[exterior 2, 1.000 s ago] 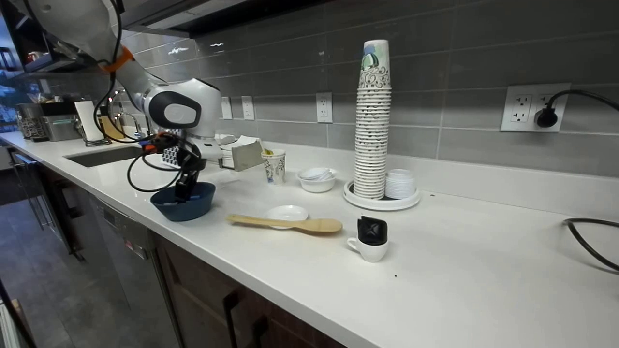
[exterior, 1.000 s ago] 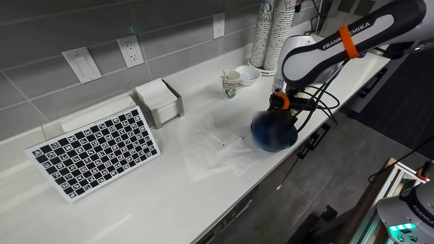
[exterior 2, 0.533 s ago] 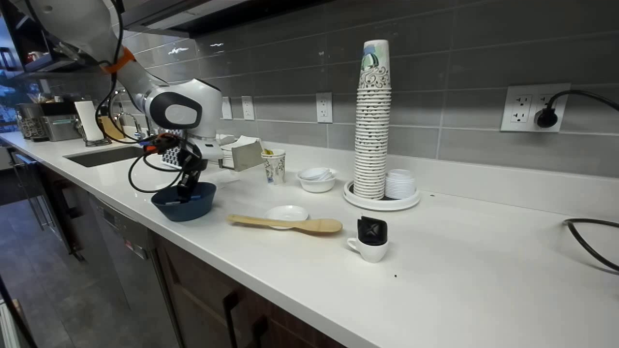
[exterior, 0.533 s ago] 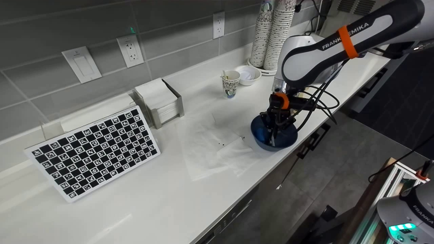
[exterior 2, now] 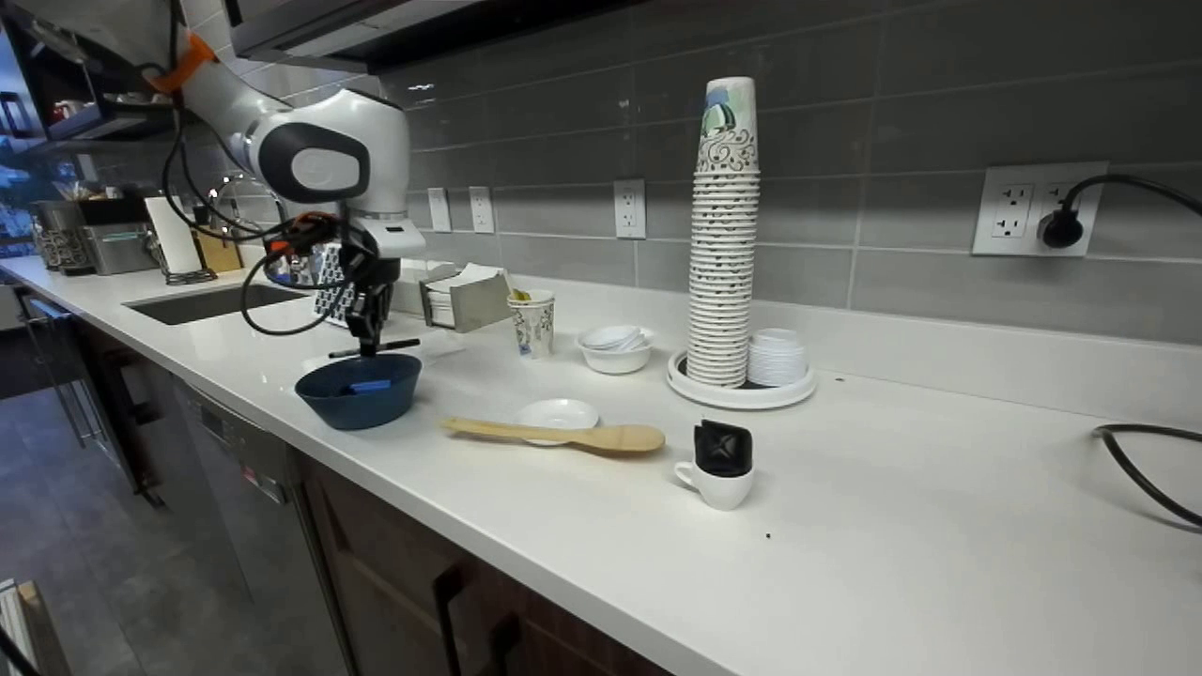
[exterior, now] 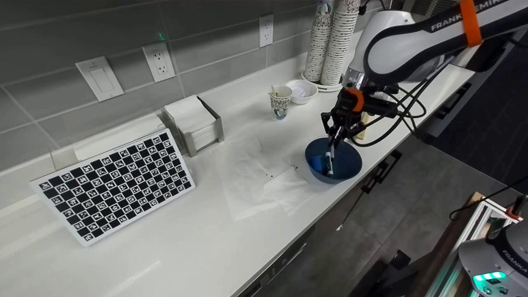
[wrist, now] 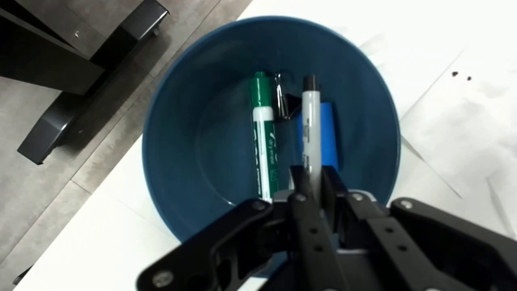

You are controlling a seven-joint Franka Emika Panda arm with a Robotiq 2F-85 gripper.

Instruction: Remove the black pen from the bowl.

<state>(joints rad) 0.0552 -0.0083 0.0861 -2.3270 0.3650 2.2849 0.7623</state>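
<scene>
The blue bowl stands near the counter's front edge; it also shows in an exterior view and from above in the wrist view. The black pen, with a grey barrel and black cap in the wrist view, is between my fingers. It looks like a dark, near-level stick in an exterior view, just above the bowl's rim. My gripper is shut on the pen's barrel, over the bowl; it also shows in both exterior views. The pen's far end is hidden by the fingers.
A green marker, a blue item and a binder clip lie in the bowl. A wooden spatula on a white dish, a white cup, a paper cup and tall cup stacks stand nearby.
My gripper has risen out of the bowl to above its rim, with the pen lifted in it. The blue item and green marker in the bowl now show more.
</scene>
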